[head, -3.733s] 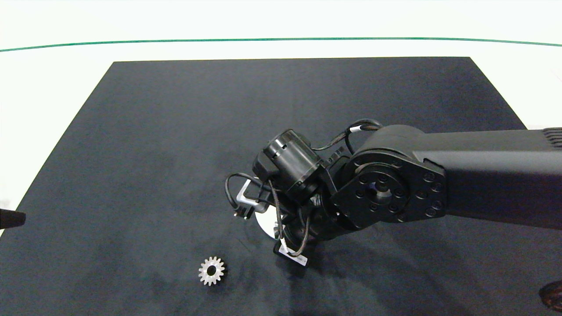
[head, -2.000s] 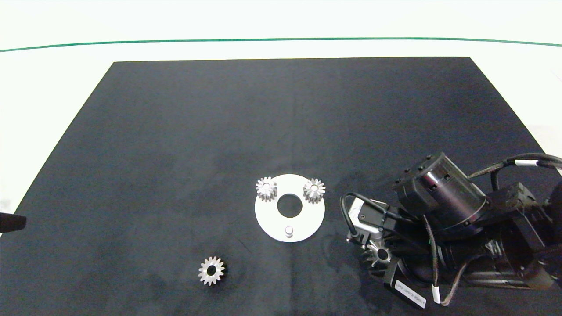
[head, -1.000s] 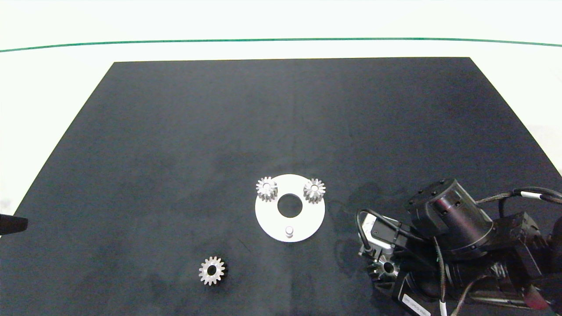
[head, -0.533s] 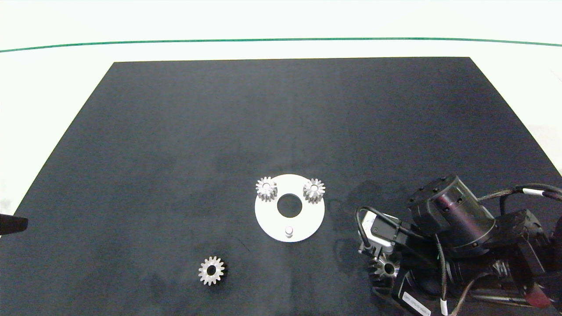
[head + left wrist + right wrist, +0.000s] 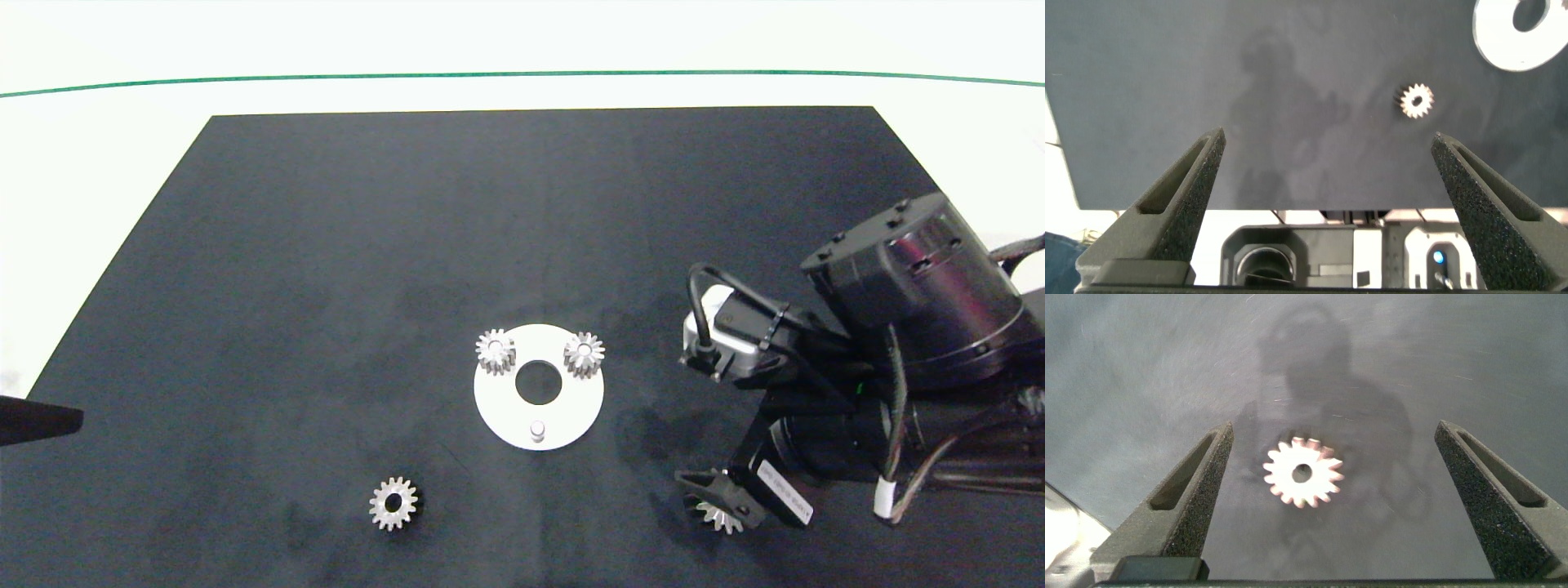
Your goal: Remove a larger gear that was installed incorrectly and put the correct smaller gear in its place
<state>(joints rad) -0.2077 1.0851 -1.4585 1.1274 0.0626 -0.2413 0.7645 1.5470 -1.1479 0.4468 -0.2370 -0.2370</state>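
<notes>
The larger gear (image 5: 722,517) lies flat on the black mat at the front right, its central hole facing up. My right gripper (image 5: 1333,433) hovers open above it, with the larger gear (image 5: 1303,471) free between the two fingers and touching neither. A smaller gear (image 5: 393,504) lies loose on the mat at the front left. It also shows as the smaller gear (image 5: 1418,101) ahead of my open left gripper (image 5: 1327,135), which is parked at the mat's left edge. The white disc (image 5: 500,408) carries two small gears (image 5: 495,351) (image 5: 584,354) and one bare peg (image 5: 536,428).
The black mat (image 5: 522,212) covers most of the white table. The right arm's bulky wrist (image 5: 914,286) hangs over the mat's right side, with cables looping around it. A green line (image 5: 522,73) crosses the table at the far edge.
The right gripper carried the larger gear off the disc to the front right, set it on the mat, opened and rose. The left gripper's tip reaches in slightly further.
</notes>
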